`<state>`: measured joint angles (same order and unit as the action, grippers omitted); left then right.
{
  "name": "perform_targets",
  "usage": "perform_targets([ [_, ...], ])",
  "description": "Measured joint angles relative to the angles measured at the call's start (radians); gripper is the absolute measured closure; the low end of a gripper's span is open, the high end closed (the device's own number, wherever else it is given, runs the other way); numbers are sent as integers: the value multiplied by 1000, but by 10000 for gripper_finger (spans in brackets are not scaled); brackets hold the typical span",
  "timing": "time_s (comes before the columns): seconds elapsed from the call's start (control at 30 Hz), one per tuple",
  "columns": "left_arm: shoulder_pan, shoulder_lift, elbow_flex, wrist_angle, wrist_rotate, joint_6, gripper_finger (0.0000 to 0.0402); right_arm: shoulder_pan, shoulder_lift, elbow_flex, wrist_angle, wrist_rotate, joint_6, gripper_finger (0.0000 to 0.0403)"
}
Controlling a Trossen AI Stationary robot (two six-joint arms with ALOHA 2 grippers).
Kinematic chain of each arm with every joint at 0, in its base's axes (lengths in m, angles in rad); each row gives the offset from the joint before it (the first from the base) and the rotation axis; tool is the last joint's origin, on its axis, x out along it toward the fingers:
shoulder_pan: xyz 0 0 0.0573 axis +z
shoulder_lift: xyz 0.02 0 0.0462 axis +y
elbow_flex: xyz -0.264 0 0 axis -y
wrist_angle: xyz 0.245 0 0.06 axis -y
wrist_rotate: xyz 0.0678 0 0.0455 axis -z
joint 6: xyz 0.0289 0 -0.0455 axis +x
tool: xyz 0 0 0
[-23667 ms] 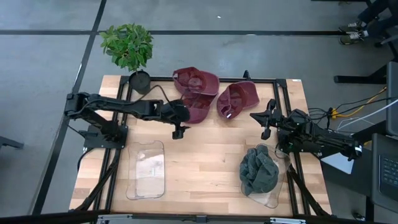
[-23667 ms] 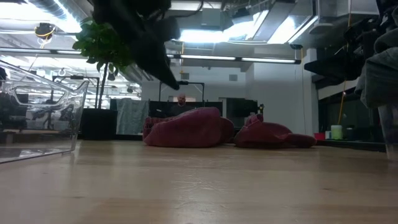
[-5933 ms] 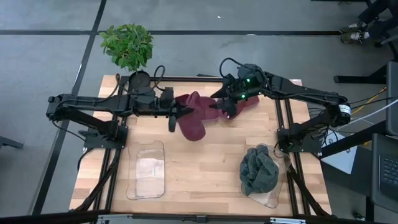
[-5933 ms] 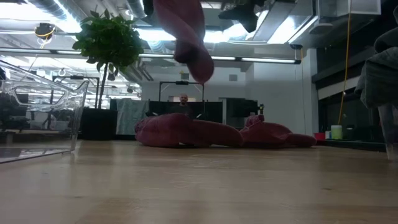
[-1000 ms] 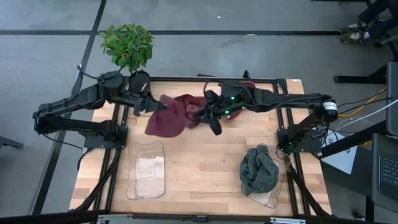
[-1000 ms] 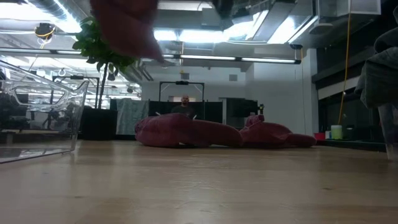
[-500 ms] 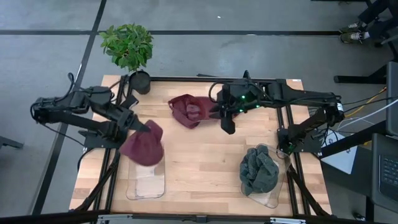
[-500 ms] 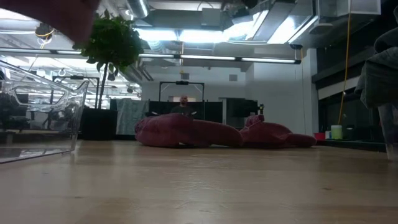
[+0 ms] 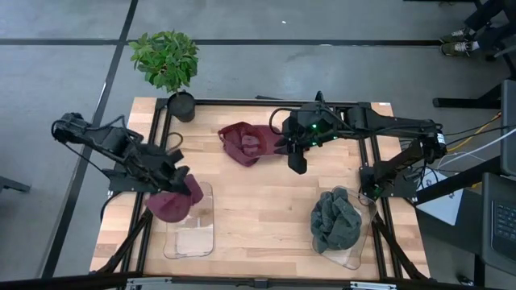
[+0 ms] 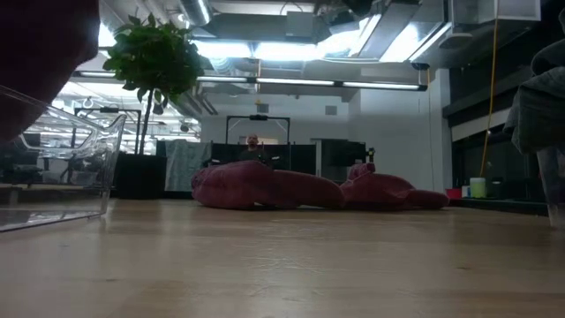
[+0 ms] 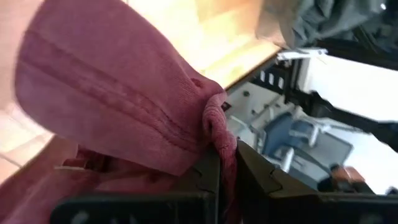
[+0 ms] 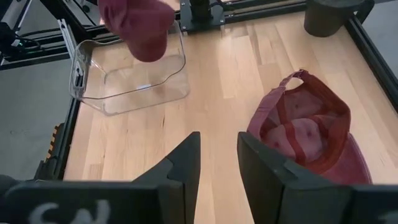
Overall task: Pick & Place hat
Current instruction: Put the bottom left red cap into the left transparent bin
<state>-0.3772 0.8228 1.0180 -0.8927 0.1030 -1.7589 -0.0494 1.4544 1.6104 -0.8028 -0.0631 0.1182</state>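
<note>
my left fingers [image 9: 174, 182] are pinched on the maroon hat [image 9: 172, 203], which hangs over the clear bin's [image 9: 197, 240] left-edge rim, while my right fingers [image 9: 296, 163] wait open mid-desk.

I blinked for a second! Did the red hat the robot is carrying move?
Yes. The left gripper has carried the red hat away from the potted plant to over the clear bin.

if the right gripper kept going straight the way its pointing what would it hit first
Probably the bare wooden table. The open right gripper points down over it, between the maroon cap and the clear plastic bin; depth is hard to judge.
</note>
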Motion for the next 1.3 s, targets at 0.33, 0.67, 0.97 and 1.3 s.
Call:
perform_targets([
  [0.33, -131, 154, 0, 92, -225, -143, 378, 0, 0, 0, 7, -13, 1, 297],
  [0.67, -252, 223, 0, 61, -517, -320, 376, 0, 0, 0, 10, -19, 1, 297],
  [0.97, -354, 223, 0, -40, -442, -419, 374, 0, 0, 0, 12, -19, -25, 297],
  [1.3, -362, 218, 0, -104, -443, -317, 342, 0, 0, 0, 17, -19, -48, 297],
])
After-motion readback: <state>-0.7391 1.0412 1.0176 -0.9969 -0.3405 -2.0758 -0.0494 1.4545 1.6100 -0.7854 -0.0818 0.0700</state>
